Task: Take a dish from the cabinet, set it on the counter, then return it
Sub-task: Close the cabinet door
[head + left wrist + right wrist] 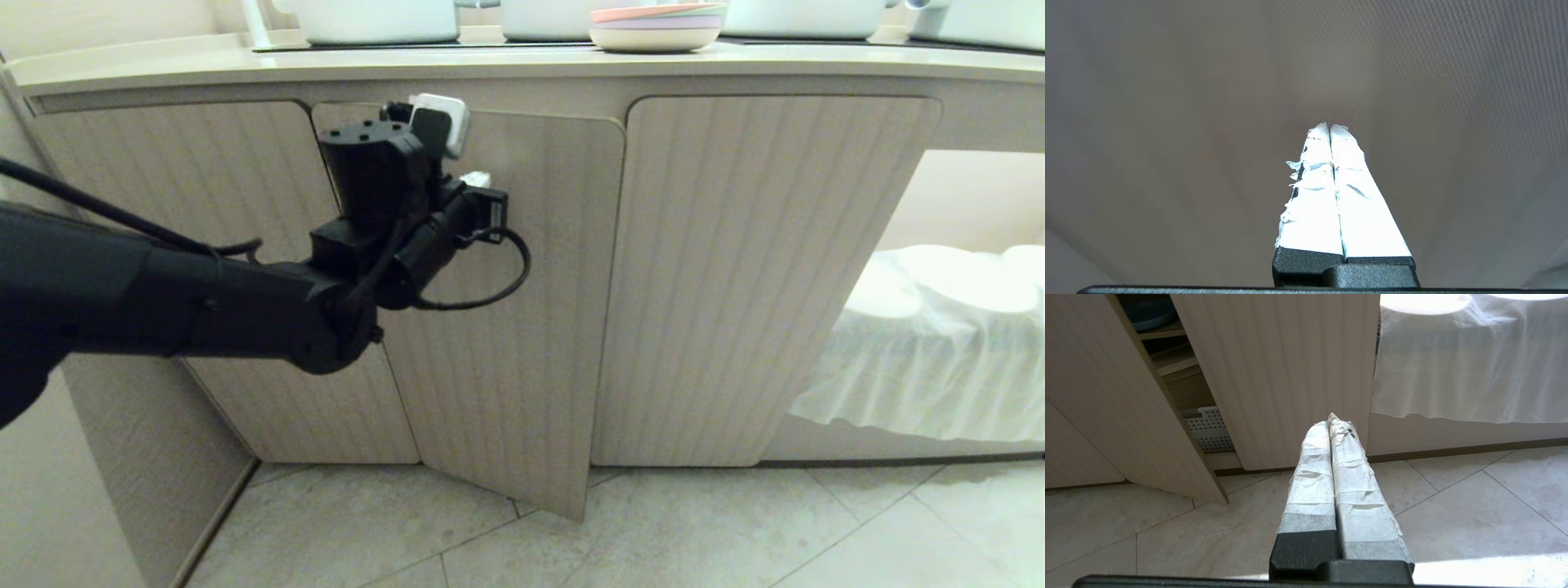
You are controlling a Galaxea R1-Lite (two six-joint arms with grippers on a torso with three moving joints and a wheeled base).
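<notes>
left gripper (1329, 127), fingers pressed together, pushes the ajar cabinet door (506, 327); next likely swing it shut.

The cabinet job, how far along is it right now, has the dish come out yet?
Too early or too late to say for sure. Done: the middle cabinet door stands ajar. In hand: the left claw, shut and empty, sits against that door's upper part, moving it. The light blue dish lies on the inner shelf, not on the counter. The right claw is shut, idle near the floor. Left: either the whole fetch, or just closing up.
</notes>
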